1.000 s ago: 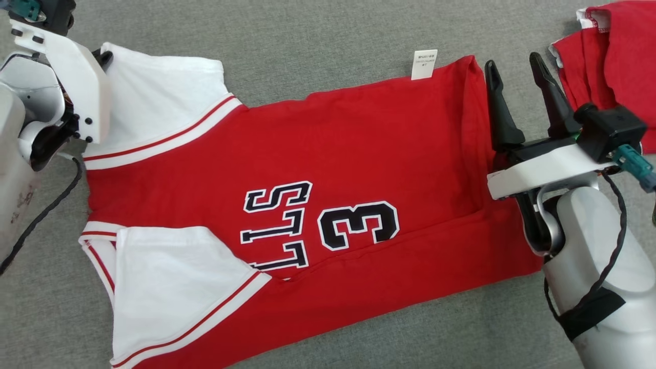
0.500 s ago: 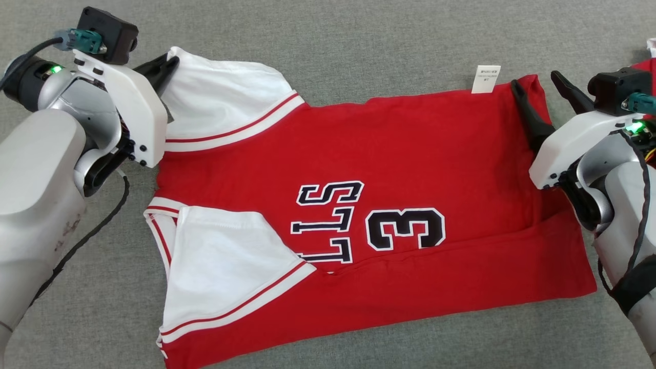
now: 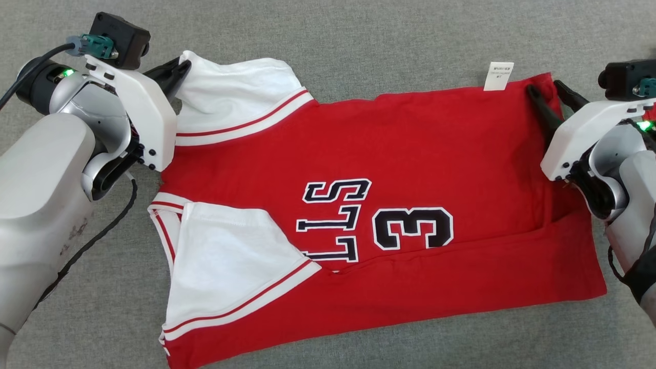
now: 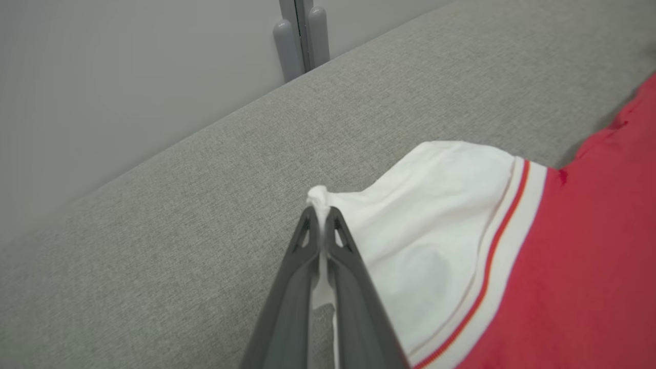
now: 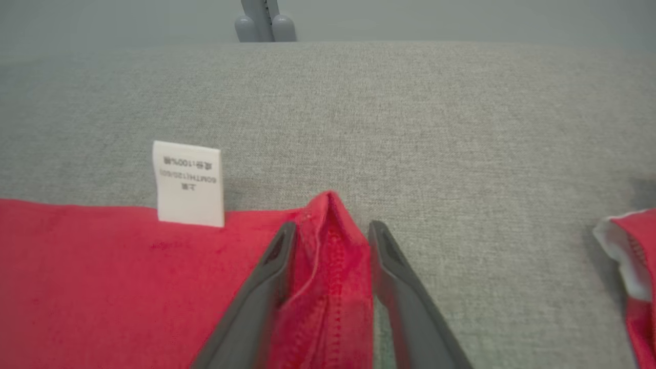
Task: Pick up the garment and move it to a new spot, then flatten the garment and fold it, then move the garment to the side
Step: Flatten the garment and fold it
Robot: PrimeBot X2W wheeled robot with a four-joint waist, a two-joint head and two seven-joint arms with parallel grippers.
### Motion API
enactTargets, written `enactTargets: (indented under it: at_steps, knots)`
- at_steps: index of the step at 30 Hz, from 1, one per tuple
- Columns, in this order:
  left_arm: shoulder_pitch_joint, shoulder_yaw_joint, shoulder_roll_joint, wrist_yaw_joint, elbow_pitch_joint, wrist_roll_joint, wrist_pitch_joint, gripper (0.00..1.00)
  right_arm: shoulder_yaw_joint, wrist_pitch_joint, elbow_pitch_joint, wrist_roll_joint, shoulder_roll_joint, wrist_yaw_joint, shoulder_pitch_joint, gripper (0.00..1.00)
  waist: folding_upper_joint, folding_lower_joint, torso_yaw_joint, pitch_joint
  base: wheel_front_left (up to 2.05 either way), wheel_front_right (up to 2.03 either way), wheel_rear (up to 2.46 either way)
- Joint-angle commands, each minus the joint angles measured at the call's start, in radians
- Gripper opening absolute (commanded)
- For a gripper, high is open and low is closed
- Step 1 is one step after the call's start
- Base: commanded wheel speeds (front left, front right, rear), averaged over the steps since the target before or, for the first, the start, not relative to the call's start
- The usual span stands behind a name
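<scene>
The red shirt [image 3: 410, 154] lies flat in the middle of the gray cloth-covered table [image 3: 359, 41]. Its collar end is towards the table's left edge and its hem towards the right edge. The near sleeve [image 3: 230, 261] is laid over the chest. A crease along the near side suggests that side is already folded in.

The left gripper [image 3: 177, 72] is clamped tight on the tip of the far white sleeve [image 3: 236, 97]. In the left wrist view a small tuft of white cloth pokes out past its closed tips. The right gripper [image 3: 544, 88] sits at the far hem corner, just beside the white label [image 3: 500, 75]. Its jaws stand apart on either side of a raised ridge of red hem, and I cannot tell whether they are pressing it yet.

With one gripper at each end of the far edge, the likely aim is to lift that whole edge evenly. It could then be brought towards the near side as a straight fold. If the right jaws do not catch both layers, the hem corner may slip and the fold go crooked.

Nothing here is a container; the shirt rests directly on the table. A second red garment [image 5: 630, 256] lies apart, towards the right edge.
</scene>
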Motion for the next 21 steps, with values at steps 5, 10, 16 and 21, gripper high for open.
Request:
enactTargets:
  at_steps: [5,10,16,21]
  knots:
    - [-0.011,0.004,0.013,0.008,0.002,-0.006,0.003,0.00,0.031,-0.022,0.026,0.046,-0.021,-0.001,-0.015,0.00,0.0000,0.0000,0.002,0.014,0.00,0.00,0.00]
    - [-0.024,0.014,0.023,0.020,0.010,-0.001,-0.013,0.00,0.034,-0.071,0.054,0.054,-0.036,-0.001,-0.033,0.00,0.0000,0.0000,0.002,0.021,0.00,0.00,0.00]
    - [-0.063,0.040,0.020,0.047,0.034,0.015,-0.076,0.00,0.040,-0.144,0.083,0.072,-0.033,-0.001,-0.076,0.00,0.0000,0.0000,0.003,0.032,0.00,0.00,0.00]
    - [-0.105,0.061,0.007,0.080,0.077,0.037,-0.150,0.00,0.037,-0.211,0.118,0.072,-0.030,-0.001,-0.122,0.00,0.0000,0.0000,0.003,0.044,0.00,0.00,0.00]
